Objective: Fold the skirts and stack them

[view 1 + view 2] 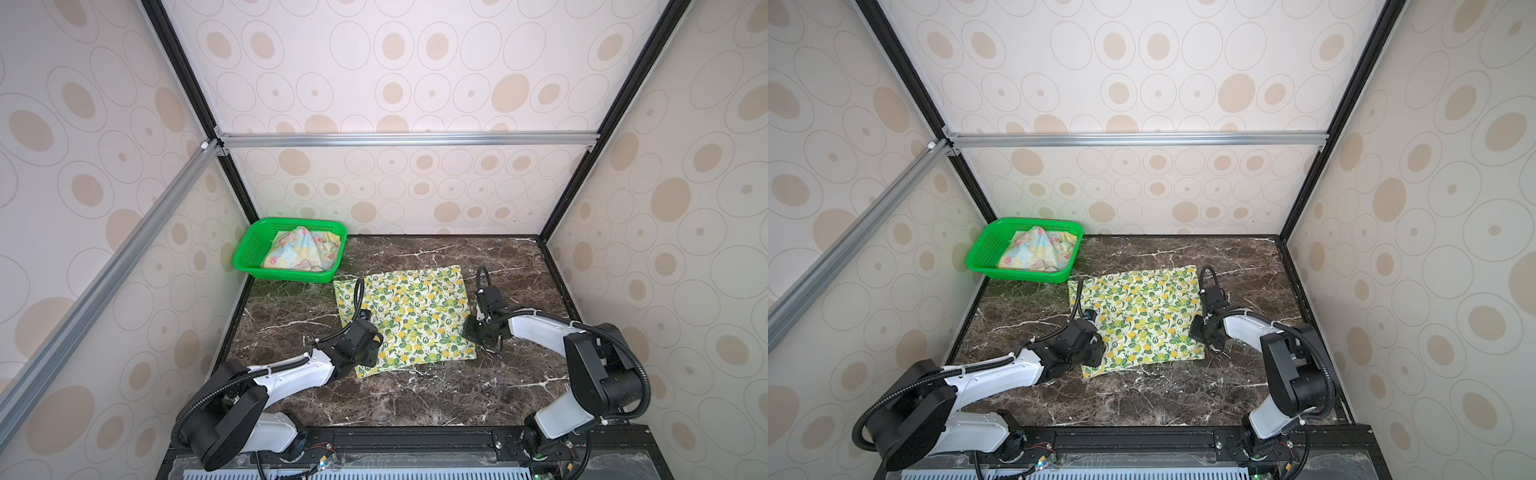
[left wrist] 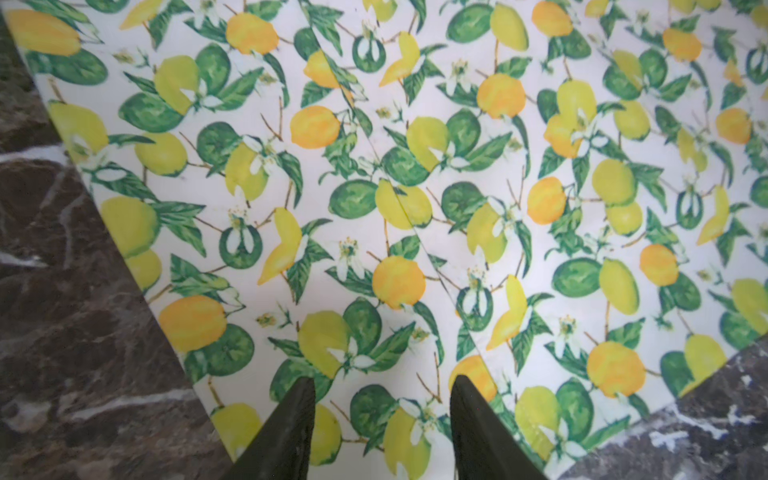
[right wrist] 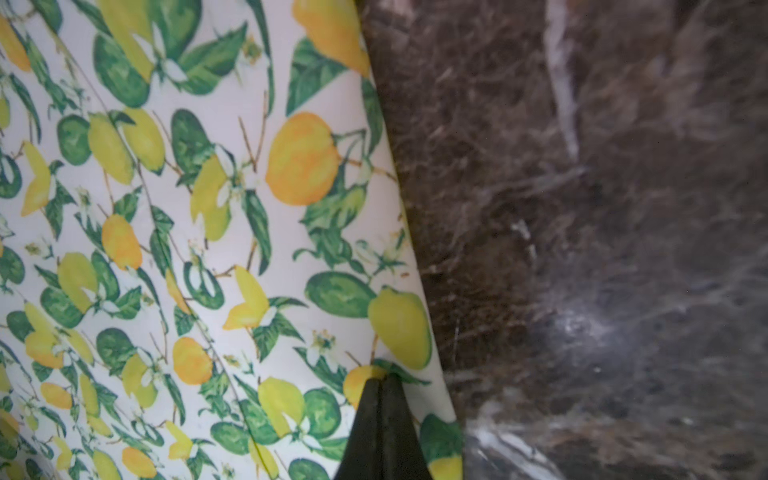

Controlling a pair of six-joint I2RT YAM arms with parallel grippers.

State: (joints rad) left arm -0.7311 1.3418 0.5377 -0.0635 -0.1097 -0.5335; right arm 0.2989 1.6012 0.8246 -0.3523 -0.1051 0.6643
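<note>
The white lemon-print skirt lies flat as a rough square on the marble table. My left gripper is at its near left corner, open, with both fingertips over flat cloth. At the skirt's near right edge my right gripper is shut, with a small pucker of the lemon cloth pinched at its tips. The pastel flowered skirt lies crumpled in the green basket.
The green perforated basket stands at the far left corner against the walls. Dark marble tabletop surrounds the skirt. Patterned walls and black frame posts close in three sides.
</note>
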